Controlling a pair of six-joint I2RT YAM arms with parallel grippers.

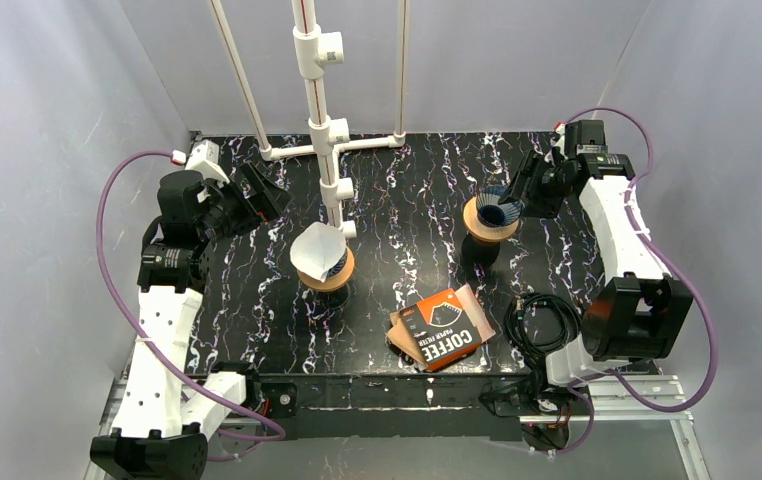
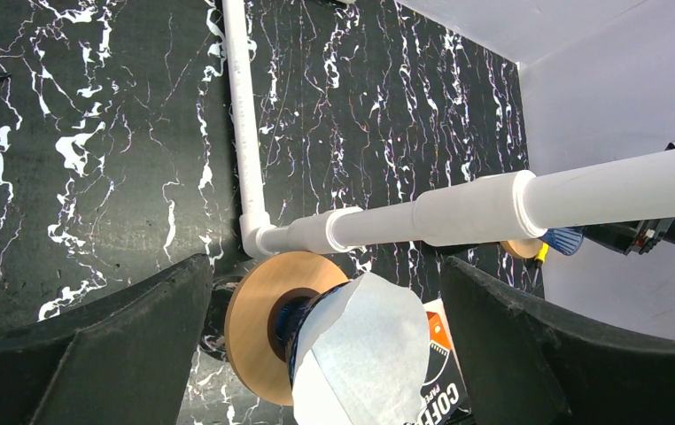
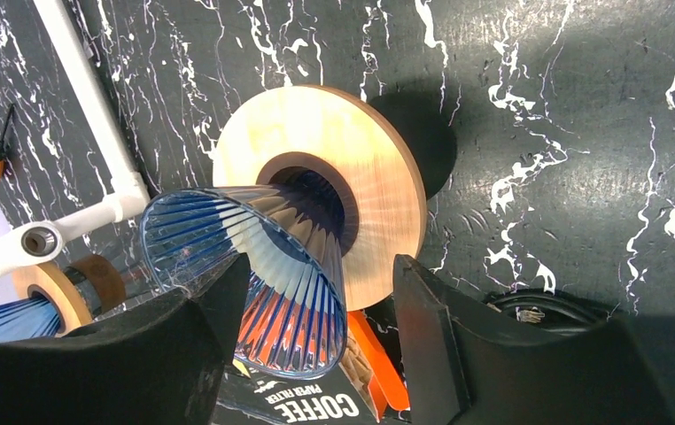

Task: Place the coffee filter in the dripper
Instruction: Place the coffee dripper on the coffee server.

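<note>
A white paper coffee filter (image 1: 315,250) stands in the left dripper (image 1: 335,274), a blue glass cone in a wooden collar; its top edge sticks up well above the rim. In the left wrist view the filter (image 2: 387,345) and the collar (image 2: 259,328) lie ahead between the wide-spread fingers. My left gripper (image 1: 262,195) is open, up and to the left of them. A second blue ribbed dripper (image 1: 495,212) holds no filter. My right gripper (image 3: 321,266) is open around its rim (image 3: 290,266); the right finger stands apart from the glass.
An orange and black coffee filter box (image 1: 444,328) lies near the front edge, a brown filter poking from under it. A white pipe frame (image 1: 319,110) rises just behind the left dripper. A coiled black cable (image 1: 542,320) lies at the right front.
</note>
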